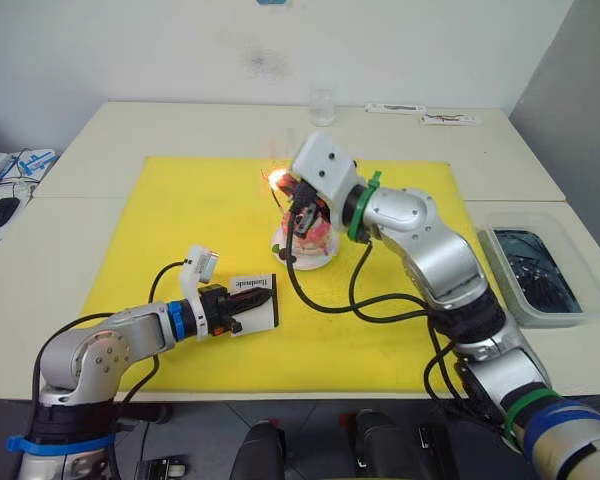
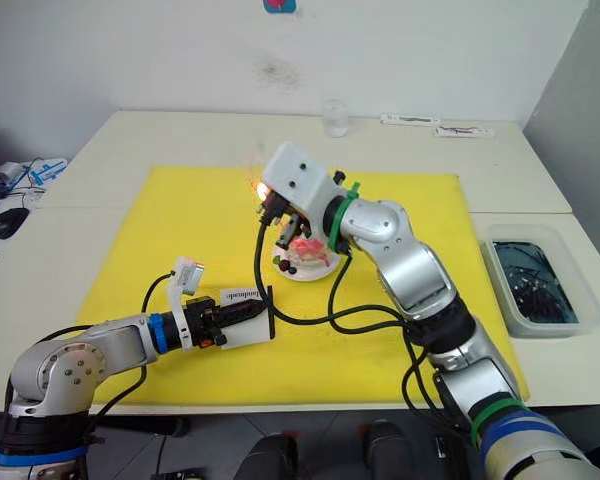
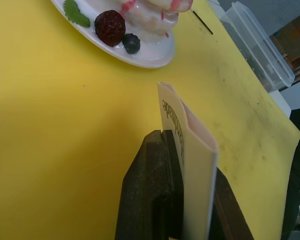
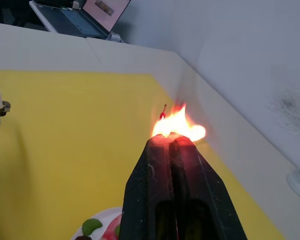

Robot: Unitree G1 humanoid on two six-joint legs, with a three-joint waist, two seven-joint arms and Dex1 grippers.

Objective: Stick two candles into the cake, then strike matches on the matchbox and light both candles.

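Note:
The pink cake [image 1: 318,240] on its white plate [image 3: 152,54] stands mid-mat, mostly hidden by my right gripper [image 4: 171,139], which hovers over it. That gripper is shut on a burning match, whose flame [image 4: 179,125] flares right at the fingertips. A thin dark red candle tip [image 4: 163,111] pokes up just behind the flame. The other candle is hidden. My left gripper [image 1: 238,310] is shut on the white matchbox [image 1: 255,299], held with its broad printed face up, in front of the cake and to its left; the left wrist view shows the box [image 3: 194,165] clamped between the fingers.
A yellow mat [image 1: 180,230] covers the table's middle. A clear plastic tub [image 1: 535,268] with dark contents sits at the right edge. A glass [image 1: 322,105] and white strips [image 1: 420,110] lie at the back. A mouse [image 1: 0,210] is off to the left.

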